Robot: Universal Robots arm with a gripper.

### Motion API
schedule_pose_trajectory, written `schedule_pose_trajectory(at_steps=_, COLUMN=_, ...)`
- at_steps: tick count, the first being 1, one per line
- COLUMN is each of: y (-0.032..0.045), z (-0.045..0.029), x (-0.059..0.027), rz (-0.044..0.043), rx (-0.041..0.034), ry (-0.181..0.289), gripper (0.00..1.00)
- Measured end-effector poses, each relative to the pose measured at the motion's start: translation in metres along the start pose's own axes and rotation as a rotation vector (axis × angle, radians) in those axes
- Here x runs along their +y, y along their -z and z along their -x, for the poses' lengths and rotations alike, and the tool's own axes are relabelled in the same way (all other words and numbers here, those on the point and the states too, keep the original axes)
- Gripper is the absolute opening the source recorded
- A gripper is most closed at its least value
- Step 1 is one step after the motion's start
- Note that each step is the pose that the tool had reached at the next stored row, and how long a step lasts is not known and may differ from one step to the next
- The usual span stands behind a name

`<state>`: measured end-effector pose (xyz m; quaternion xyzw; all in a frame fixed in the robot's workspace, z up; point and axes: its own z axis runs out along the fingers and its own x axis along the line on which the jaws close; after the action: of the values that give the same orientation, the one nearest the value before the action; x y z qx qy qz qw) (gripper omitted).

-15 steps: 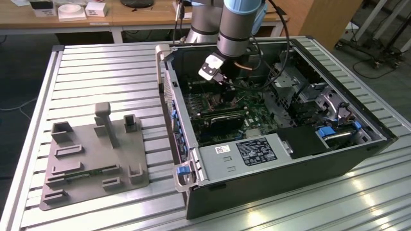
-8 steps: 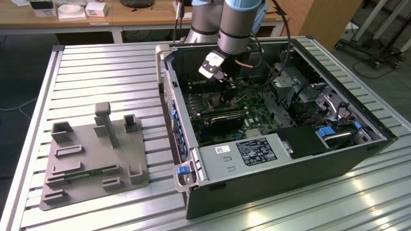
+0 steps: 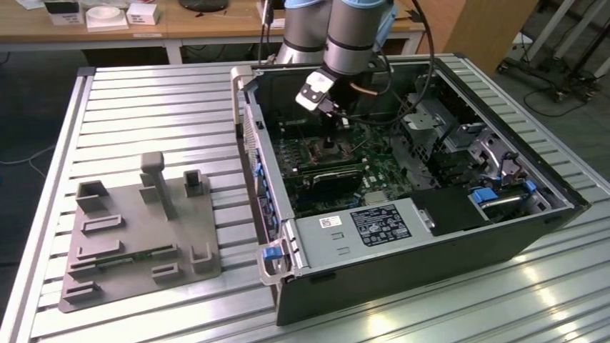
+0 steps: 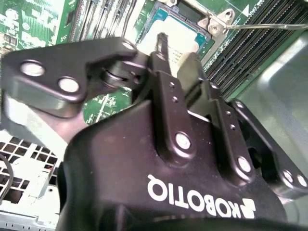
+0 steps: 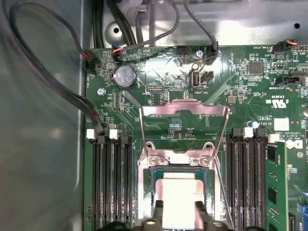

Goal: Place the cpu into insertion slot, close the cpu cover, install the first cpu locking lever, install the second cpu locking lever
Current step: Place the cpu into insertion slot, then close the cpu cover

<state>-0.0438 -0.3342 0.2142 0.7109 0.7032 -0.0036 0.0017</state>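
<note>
The cpu [image 5: 182, 190], a flat chip with a silvery top, lies level over the insertion slot [image 5: 144, 192] on the green board. My gripper [image 5: 178, 211] reaches down into the computer case [image 3: 533, 236], its two black fingers [image 5: 156, 211] standing on either side of the chip, still partly open. In the second wrist view the gripper [image 4: 175, 50] stands in front of the cpu [image 4: 180, 29]. The cpu cover [image 5: 183, 107], a thin silvery frame, is swung open and stands tilted up beyond the slot. A thin wire locking lever [image 4: 269, 25] stands free beside the slot. The exterior view has the gripper [image 3: 329, 143] low over the board.
Black memory slots [image 5: 113, 183] flank the socket on both sides, with a green memory stick [image 5: 275, 187] in one. Dark cables [image 5: 48, 72] run along the case wall. A labelled grey power-supply box [image 3: 367, 225] sits at the case's near end. A grey fixture plate [image 3: 143, 236] lies on the slatted table.
</note>
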Motion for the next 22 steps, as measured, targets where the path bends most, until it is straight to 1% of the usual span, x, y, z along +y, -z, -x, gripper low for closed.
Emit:
schedule_pose_trajectory(at_steps=1, y=0.001, z=0.0, x=0.0, rz=0.0001, rx=0.0001, ry=0.0, gripper=0.36)
schedule_pose_trajectory(at_steps=3, y=0.0021, z=0.0, x=0.0, rz=0.0, rx=0.0, ry=0.0, gripper=0.24)
schedule_pose_trajectory(at_steps=4, y=0.0024, z=0.0, x=0.0, rz=0.0001, rx=0.0001, ry=0.001, gripper=0.24)
schedule_pose_trajectory(at_steps=6, y=0.0028, z=0.0, x=0.0001, rz=0.0002, rx=0.0003, ry=0.004, gripper=0.12)
schedule_pose_trajectory(at_steps=8, y=0.003, z=0.0, x=0.0001, rz=0.0003, rx=0.0003, ry=0.015, gripper=0.1)
schedule_pose_trajectory(at_steps=12, y=0.0034, z=0.0, x=0.0002, rz=0.0005, rx=0.0, ry=0.058, gripper=0.1)
schedule_pose_trajectory(at_steps=19, y=0.0036, z=0.0, x=0.0002, rz=0.0006, rx=0.0, ry=0.062, gripper=0.1)
schedule_pose_trajectory(at_steps=22, y=0.006, z=0.0, x=0.0001, rz=0.0005, rx=-0.0001, ry=0.062, gripper=0.1)
